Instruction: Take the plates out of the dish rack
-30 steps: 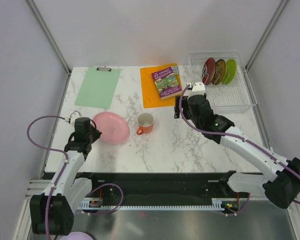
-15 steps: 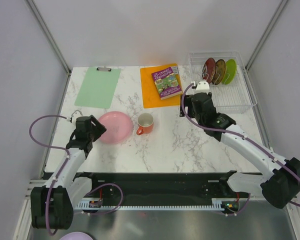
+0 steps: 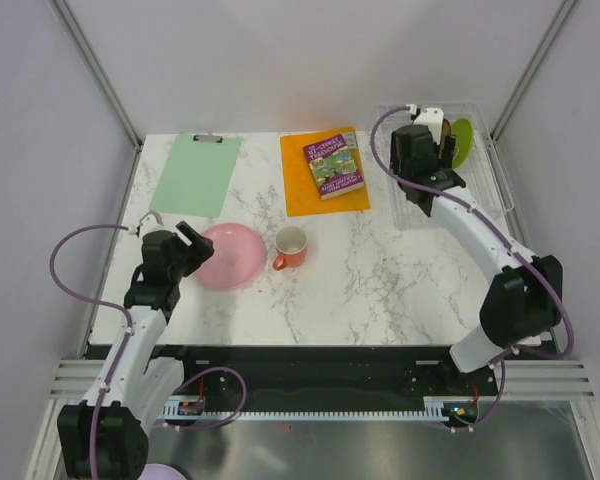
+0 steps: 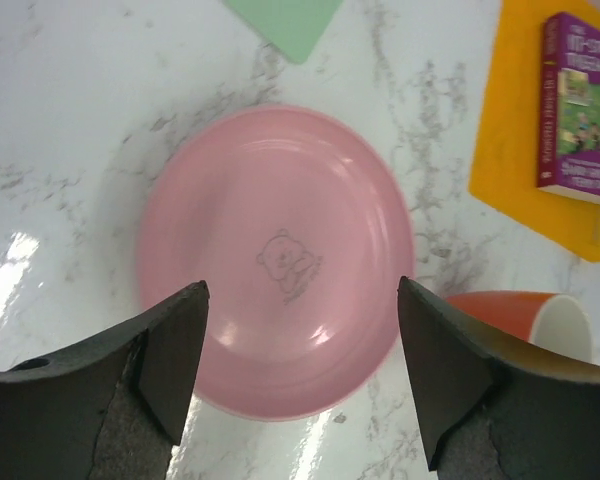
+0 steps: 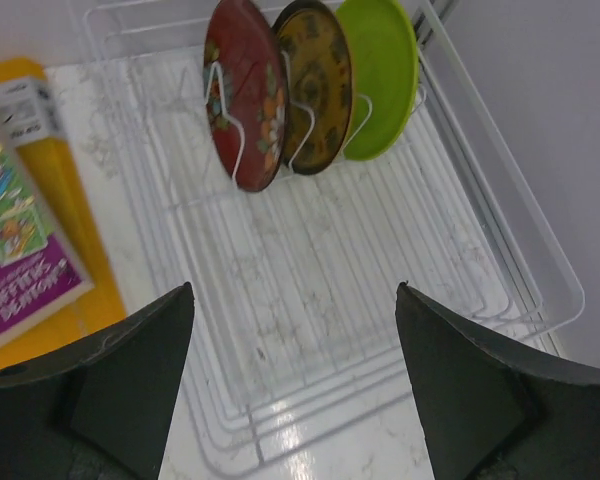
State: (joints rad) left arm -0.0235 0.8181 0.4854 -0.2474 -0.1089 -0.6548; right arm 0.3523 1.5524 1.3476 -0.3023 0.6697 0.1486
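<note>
Glossy white marble with grey veins covers the table (image 3: 380, 270). On the left, the left gripper (image 4: 300, 335) hangs over the pink plate (image 4: 280, 250), jaws spread wide with nothing between them. That plate lies flat on the table, out of the rack, just beside the mug (image 4: 525, 315). On the right, the right gripper (image 5: 292, 330) hovers above the dish rack (image 5: 500, 210), also wide open and empty. At the rack's far end, on edge and packed close, stand the red plate (image 5: 242, 95), the brown plate (image 5: 315, 85) and the green plate (image 5: 380, 70). Fingers reaching for one could nudge its neighbour or snag the thin wire dividers, and the light rack might slide or lift. Smooth, round glazed rims look slippery.
</note>
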